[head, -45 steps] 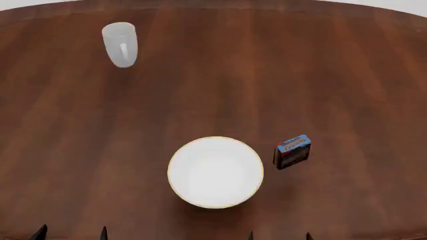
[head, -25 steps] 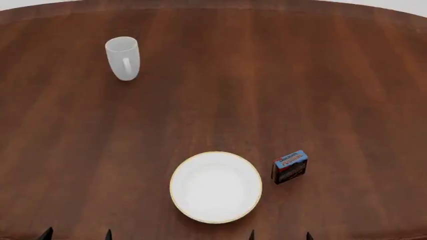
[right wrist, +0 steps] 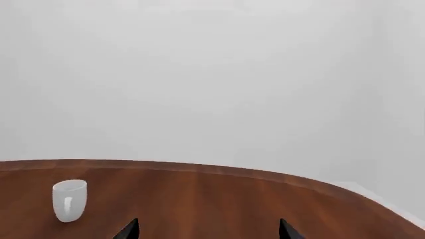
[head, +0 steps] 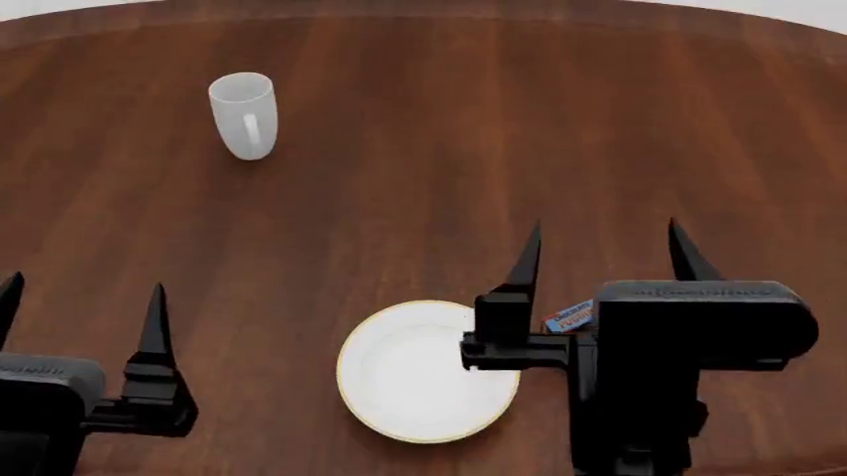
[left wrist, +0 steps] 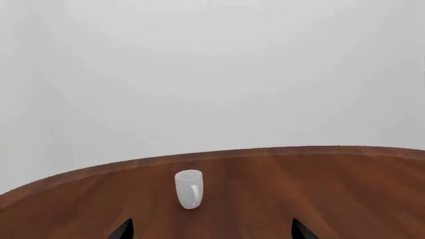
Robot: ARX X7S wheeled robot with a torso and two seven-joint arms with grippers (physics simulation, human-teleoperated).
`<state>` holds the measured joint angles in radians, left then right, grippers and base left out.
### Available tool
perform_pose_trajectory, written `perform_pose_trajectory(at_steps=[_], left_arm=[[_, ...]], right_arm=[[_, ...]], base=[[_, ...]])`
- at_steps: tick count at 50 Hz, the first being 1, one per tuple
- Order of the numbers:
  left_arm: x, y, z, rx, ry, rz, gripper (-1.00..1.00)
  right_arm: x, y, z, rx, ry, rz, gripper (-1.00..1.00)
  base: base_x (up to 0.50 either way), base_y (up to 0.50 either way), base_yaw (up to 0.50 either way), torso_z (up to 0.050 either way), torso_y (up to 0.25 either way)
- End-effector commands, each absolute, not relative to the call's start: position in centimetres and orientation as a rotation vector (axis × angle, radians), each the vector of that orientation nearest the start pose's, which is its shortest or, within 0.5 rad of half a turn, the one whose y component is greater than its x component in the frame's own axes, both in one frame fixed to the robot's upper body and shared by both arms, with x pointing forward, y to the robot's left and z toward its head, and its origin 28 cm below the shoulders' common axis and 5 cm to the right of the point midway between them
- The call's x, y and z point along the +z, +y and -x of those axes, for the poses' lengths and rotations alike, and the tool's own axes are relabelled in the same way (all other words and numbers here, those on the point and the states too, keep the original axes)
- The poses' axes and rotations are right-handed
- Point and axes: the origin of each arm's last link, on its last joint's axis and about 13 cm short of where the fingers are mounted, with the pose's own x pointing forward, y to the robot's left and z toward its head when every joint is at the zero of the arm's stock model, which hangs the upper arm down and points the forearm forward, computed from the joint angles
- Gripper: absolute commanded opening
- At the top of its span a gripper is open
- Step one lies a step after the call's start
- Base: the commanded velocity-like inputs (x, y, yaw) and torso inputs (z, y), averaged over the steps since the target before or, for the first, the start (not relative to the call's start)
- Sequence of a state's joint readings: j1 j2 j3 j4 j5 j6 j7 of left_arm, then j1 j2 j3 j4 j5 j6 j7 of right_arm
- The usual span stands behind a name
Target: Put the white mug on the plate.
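With both my left gripper (head: 79, 302) and right gripper (head: 602, 248) wide open and empty, the white mug (head: 244, 115) stands far beyond the plate (head: 364, 397), so a long reach could tip it.

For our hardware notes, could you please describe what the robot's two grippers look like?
Both the left gripper and the right gripper are matte black. Each has a blocky rectangular body and two slim fingers that taper to sharp points. No cables show, and any markings are illegible.

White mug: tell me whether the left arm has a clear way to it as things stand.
Probably yes. The white mug stands upright and alone on the bare wooden table, ahead of the open left gripper, with nothing between them. Actual reach is uncertain.
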<state>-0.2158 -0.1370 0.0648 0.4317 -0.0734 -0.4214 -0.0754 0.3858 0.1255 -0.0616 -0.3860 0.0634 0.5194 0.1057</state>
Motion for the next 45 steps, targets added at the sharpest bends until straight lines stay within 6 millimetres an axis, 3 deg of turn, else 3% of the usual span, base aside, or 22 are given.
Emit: perform_pose_trajectory(at_steps=[1, 10, 13, 19, 45], left_arm=[[17.2, 22.3, -24.3, -0.008, -0.312, -0.055, 1.00], [17.6, 22.6, -24.5, 0.012, -0.344, -0.035, 1.00], [16.6, 22.6, -24.8, 0.009, -0.345, -0.037, 1.00], [16.3, 22.6, -25.0, 0.003, -0.341, -0.032, 1.00], [15.6, 22.9, -25.2, 0.003, -0.322, -0.036, 1.00]], right_arm=[[20.7, -11.3, -27.1, -0.034, -0.369, 0.086, 1.00], [20.8, -11.7, -27.6, -0.052, -0.384, 0.057, 1.00], [20.7, -11.8, -27.7, -0.059, -0.389, 0.056, 1.00], [20.7, -11.8, -27.6, -0.064, -0.387, 0.061, 1.00], [20.6, -11.3, -27.8, -0.044, -0.377, 0.062, 1.00]], base=[[0.00, 0.00, 0.00, 0.000, 0.000], [0.00, 0.00, 0.00, 0.000, 0.000], [0.00, 0.00, 0.00, 0.000, 0.000], [0.00, 0.00, 0.00, 0.000, 0.000], [0.00, 0.26, 0.00, 0.000, 0.000]])
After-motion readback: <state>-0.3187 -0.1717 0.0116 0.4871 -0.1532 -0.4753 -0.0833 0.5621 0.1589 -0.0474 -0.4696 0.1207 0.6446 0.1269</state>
